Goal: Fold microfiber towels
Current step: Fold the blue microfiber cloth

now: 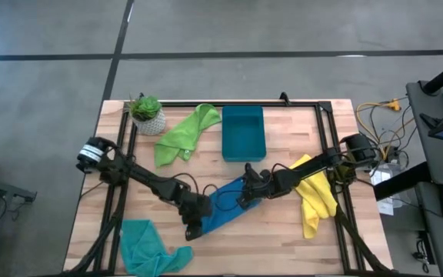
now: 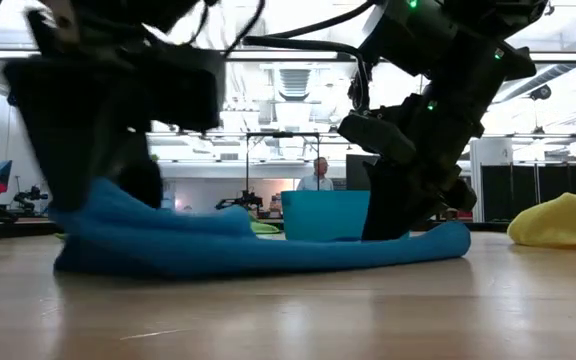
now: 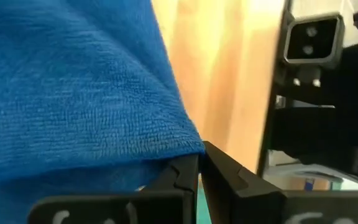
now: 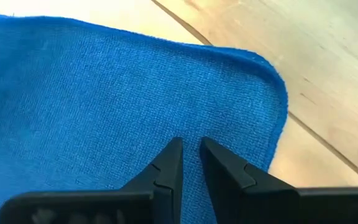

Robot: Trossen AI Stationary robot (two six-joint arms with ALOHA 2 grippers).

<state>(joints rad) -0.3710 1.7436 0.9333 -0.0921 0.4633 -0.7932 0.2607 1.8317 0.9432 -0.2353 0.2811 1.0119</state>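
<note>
Wooden table [image 1: 283, 231], centre frame: your left gripper [image 1: 193, 228] pinches the blue towel [image 1: 225, 206] corner; right gripper [image 1: 246, 192] nearly closed, pressing. Lift unevenly and it slips.

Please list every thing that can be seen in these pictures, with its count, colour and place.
blue towel: one, blue, table middle, between both pincers.
green towel: one, lime green, far side, left of the bin.
yellow towel: one, yellow, right side.
teal towel: one, teal, near left corner.
bin: one, teal-blue, far middle.
potted plant: one, green in a pale pot, far left corner.
table: one, light wood.
person: one, in the room behind.
left pincer: shut on the blue towel's near edge.
right pincer: at the blue towel's far end.
</note>
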